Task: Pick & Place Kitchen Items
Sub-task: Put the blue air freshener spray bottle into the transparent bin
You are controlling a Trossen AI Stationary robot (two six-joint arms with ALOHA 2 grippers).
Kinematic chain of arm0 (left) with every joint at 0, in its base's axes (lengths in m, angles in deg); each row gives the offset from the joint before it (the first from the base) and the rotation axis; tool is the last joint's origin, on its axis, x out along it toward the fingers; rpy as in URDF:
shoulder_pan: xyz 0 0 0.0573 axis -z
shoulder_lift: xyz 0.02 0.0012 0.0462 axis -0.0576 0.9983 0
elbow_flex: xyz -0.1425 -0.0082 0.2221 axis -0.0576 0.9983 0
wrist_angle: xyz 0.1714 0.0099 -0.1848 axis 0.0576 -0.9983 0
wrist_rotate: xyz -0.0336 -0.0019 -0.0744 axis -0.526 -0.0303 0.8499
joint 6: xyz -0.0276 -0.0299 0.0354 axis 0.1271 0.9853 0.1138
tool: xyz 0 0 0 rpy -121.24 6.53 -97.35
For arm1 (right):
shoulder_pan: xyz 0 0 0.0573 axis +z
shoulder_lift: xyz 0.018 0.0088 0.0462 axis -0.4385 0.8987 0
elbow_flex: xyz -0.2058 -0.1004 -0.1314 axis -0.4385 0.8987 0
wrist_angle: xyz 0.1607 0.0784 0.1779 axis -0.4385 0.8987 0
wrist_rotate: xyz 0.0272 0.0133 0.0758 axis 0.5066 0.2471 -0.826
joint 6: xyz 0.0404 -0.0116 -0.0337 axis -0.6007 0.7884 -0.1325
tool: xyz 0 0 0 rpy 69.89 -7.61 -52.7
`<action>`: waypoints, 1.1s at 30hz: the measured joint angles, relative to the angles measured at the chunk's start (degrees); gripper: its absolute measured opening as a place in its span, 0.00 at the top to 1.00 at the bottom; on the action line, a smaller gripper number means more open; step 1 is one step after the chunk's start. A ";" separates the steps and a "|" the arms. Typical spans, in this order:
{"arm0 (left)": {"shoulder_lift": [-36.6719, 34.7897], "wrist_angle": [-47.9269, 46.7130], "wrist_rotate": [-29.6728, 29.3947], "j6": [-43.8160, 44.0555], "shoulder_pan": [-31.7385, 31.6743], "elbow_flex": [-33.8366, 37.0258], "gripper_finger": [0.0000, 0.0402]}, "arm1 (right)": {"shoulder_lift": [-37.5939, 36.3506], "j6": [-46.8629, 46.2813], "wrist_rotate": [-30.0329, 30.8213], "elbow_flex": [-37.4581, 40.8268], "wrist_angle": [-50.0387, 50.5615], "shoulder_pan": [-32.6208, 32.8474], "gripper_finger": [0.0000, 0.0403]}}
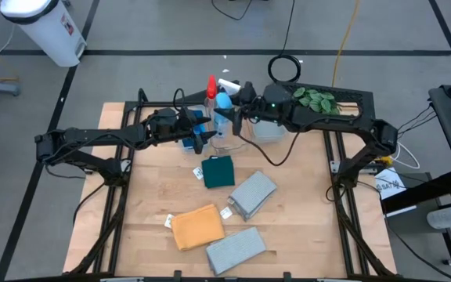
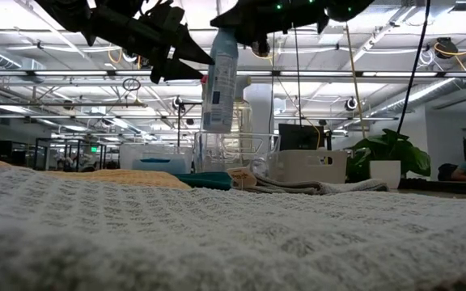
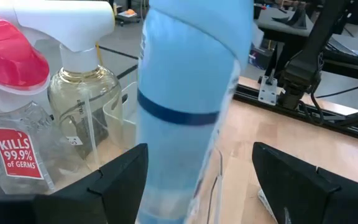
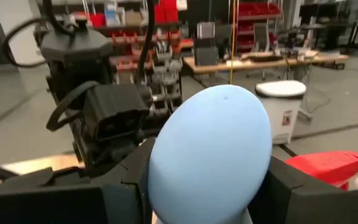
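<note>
Wooden tabletop (image 1: 155, 196), concrete floor; right fingers (image 4: 197, 186) clamp blue-topped bottle (image 1: 223, 106), left fingers (image 3: 197, 180) spread just short of it

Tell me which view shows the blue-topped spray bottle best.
The low view: the blue-topped spray bottle hangs full length from the right gripper, clear of the table. The high view shows only its top, the left wrist its body close up, the right wrist its cap.

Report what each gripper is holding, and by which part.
The right gripper holds the blue-topped spray bottle by its blue top, lifted off the table. The left gripper holds nothing; its open jaws are just short of the bottle's body.
</note>
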State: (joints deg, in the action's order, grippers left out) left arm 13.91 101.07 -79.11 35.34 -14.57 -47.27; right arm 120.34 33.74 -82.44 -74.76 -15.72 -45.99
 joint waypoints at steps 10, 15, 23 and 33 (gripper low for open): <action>0.00 0.02 0.00 0.00 0.00 -0.02 0.28 | 2.03 0.78 0.30 1.07 -0.73 0.22 0.60; 0.00 0.00 0.00 0.00 0.00 0.00 0.29 | 5.48 1.37 1.90 1.81 -3.32 0.22 0.60; 0.00 -0.44 -0.09 0.15 0.00 -0.01 0.28 | 10.23 3.29 3.55 1.82 -5.14 0.20 0.60; -0.07 -0.22 0.47 0.26 0.02 -0.11 0.28 | 14.40 4.72 8.48 6.58 -17.38 0.06 0.60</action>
State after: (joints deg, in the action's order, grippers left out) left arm 13.85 100.85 -78.65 35.60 -14.55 -47.38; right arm 134.74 38.46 -73.97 -68.18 -33.11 -45.93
